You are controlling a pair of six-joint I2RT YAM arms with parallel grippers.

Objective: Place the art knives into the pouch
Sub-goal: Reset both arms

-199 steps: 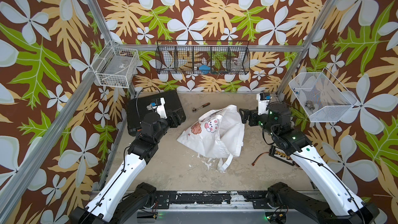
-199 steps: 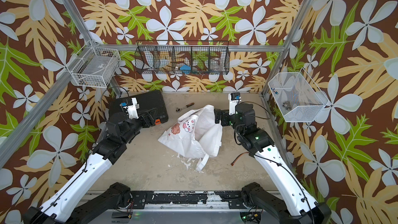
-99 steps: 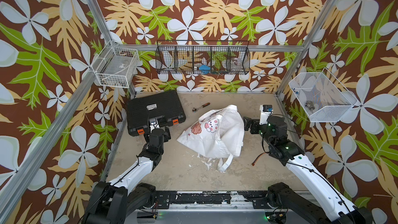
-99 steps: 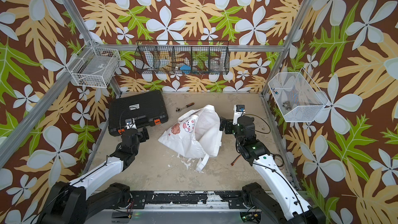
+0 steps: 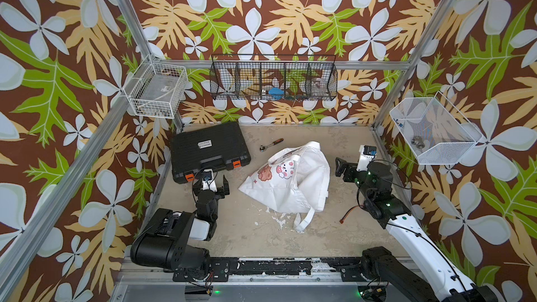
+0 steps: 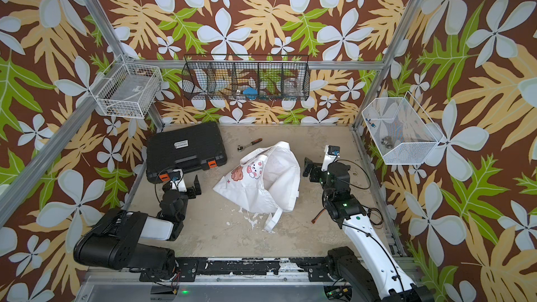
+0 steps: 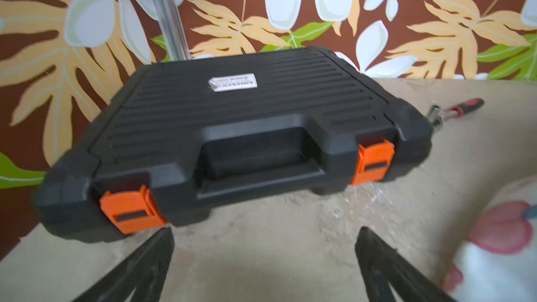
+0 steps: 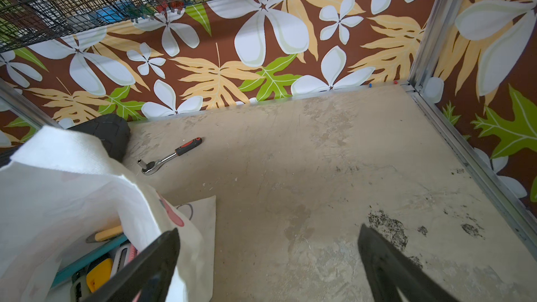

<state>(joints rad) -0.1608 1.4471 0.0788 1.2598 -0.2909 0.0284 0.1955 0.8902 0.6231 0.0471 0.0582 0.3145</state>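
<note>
Beige tabletop (image 8: pixel 290 169): pouch (image 8: pixel 58 175) holds yellow, teal tools (image 8: pixel 100 271).

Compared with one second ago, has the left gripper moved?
Yes. The left gripper has drawn back from above the black tool case toward the robot's base; it now sits open before the case's latched front edge.

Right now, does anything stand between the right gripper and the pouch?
Nothing visible does. The open, empty right gripper sits beside the pouch, with only table between them. The ratchet wrench lies farther back, off that line.
</note>
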